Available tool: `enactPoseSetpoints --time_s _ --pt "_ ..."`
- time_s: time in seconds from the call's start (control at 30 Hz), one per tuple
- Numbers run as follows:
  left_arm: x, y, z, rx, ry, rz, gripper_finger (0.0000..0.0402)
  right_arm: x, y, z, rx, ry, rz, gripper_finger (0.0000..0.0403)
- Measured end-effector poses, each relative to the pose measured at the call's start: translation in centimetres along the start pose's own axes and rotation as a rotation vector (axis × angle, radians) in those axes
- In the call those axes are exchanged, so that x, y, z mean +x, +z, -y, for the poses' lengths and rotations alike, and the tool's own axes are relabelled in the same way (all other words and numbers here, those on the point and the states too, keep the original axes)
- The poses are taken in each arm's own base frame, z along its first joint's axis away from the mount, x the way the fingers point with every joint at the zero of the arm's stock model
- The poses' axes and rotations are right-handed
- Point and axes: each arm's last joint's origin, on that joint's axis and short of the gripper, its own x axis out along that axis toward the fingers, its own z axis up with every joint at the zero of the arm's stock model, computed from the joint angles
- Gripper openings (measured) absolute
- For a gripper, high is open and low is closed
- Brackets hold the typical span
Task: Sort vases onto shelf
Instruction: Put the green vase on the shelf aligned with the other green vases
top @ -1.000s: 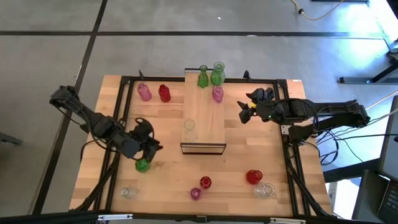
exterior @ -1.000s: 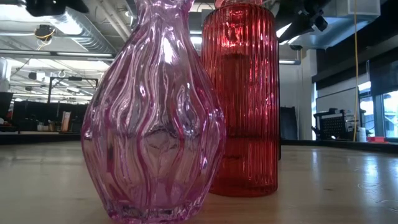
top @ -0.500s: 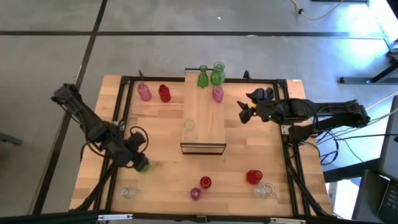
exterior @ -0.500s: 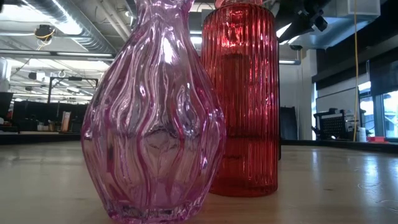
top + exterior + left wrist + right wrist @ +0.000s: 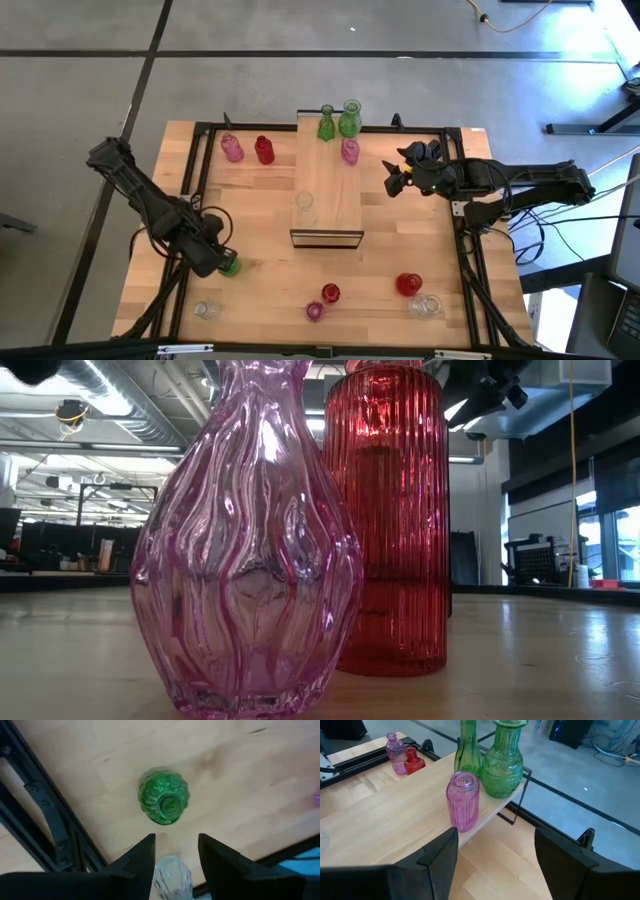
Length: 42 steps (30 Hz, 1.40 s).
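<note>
A small green vase (image 5: 229,266) (image 5: 164,802) stands upright on the table near its left edge. My left gripper (image 5: 212,260) (image 5: 177,840) hangs open above it and points down, with the vase just beyond its fingertips and clear of them. The shelf (image 5: 328,185) lies in the middle of the table. On it stand two green vases (image 5: 326,125) (image 5: 349,120), a pink vase (image 5: 350,150) (image 5: 463,802) and a clear vase (image 5: 304,208). My right gripper (image 5: 392,180) (image 5: 495,837) waits open in the air to the right of the shelf.
A pink vase (image 5: 232,148) and a red vase (image 5: 264,150) stand at the far left. Near the front edge are a clear vase (image 5: 207,310), a red (image 5: 330,294), a pink (image 5: 315,311), another red (image 5: 407,284) and another clear one (image 5: 427,306). A black frame (image 5: 192,180) rims the table.
My left gripper has moved toward the table's left and near edges and sunk lower, rolling and tipping until it points down over the green vase. Its fingers have stayed open. The green vase has kept its place.
</note>
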Motion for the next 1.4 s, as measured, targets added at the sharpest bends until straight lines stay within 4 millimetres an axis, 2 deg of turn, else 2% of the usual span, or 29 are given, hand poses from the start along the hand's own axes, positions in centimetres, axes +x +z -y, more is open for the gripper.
enactPoseSetpoints --time_s 0.13,0.27,0.53,0.73,1.4 --pt "2.1 -0.2 0.3 -0.009 0.017 -0.048 0.0142 0.0 0.0 0.0 0.0 -0.002 0.001 0.0241" --pt "3.6 0.0 0.2 -0.015 -0.017 -0.012 0.0142 0.0 0.0 0.0 -0.001 -0.002 0.0 0.0241" --pt "4.4 0.3 -0.4 -0.043 0.014 0.031 0.0142 0.0 -0.2 0.0 -0.011 0.015 -0.024 0.0241" --pt "5.3 0.2 -0.1 -0.045 -0.04 0.012 0.0142 0.0 -0.2 0.0 -0.011 0.015 -0.024 0.0241" --pt "5.5 0.8 0.6 0.017 -0.063 0.009 0.0142 0.0 -0.2 0.0 -0.012 0.006 -0.019 0.0241"
